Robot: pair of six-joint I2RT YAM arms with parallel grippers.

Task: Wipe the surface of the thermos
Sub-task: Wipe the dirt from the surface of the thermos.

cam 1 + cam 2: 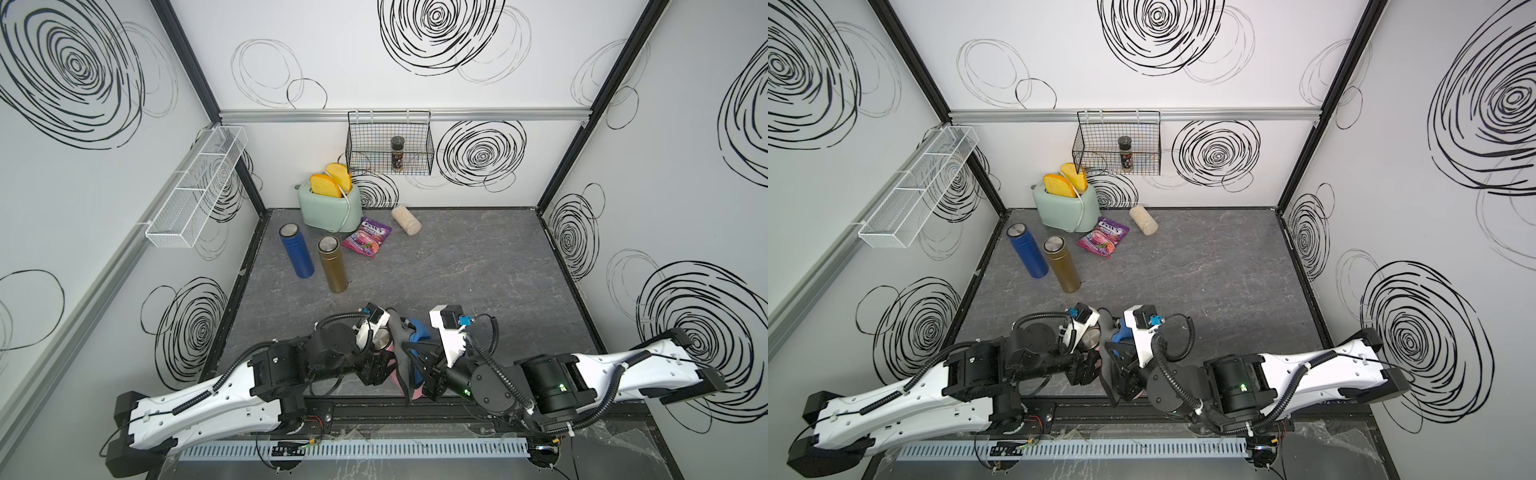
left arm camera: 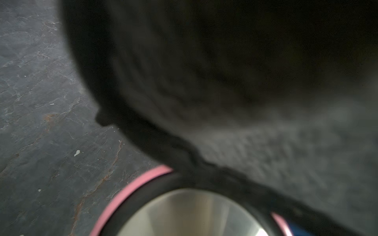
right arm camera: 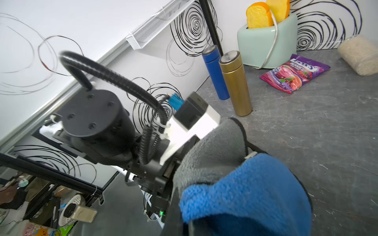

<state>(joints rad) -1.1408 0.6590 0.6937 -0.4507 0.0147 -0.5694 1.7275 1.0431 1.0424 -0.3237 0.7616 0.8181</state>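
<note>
Pink thermos (image 1: 380, 338): at 6 o'clock on the bench (image 1: 478, 270), between the two arms. Its steel lid is turned upward, and the left wrist view shows a pink rim around the lid (image 2: 131, 190). The body is mostly hidden, so I cannot tell whether the base rests on the bench.
Cloth (image 1: 397, 328): grey with a blue side. It is draped against the thermos at its 3 o'clock side and touches it. In the left wrist view its dark hem (image 2: 204, 163) crosses the rim of the lid.
Left tool (image 1: 374, 365): clenched on the pink thermos from its 9 o'clock side; its fingers are hidden below the wrist.
Right tool (image 1: 417, 357): clenched on the cloth at 3 o'clock of the thermos. In the right wrist view the cloth (image 3: 245, 196) covers its fingers.
Blue thermos (image 1: 296, 251): upright at 10 o'clock, near the left wall.
Gold thermos (image 1: 332, 266): upright just beside the blue one, at its 4 o'clock.
Toaster (image 1: 328, 212): mint green, at 11 o'clock against the back wall, with two bread slices (image 1: 322, 184) in its slots.
Candy bag (image 1: 366, 237): purple, lying flat just beside the toaster at its 4 o'clock.
Jar (image 1: 406, 220): lying on its side at 12 o'clock, filled with pale grain.
Wire basket (image 1: 357, 141): black, hung on the back wall at 12 o'clock, holding a spice jar (image 1: 397, 153) upright.
Mesh shelf (image 1: 195, 187): white, on the left wall at 10 o'clock.
</note>
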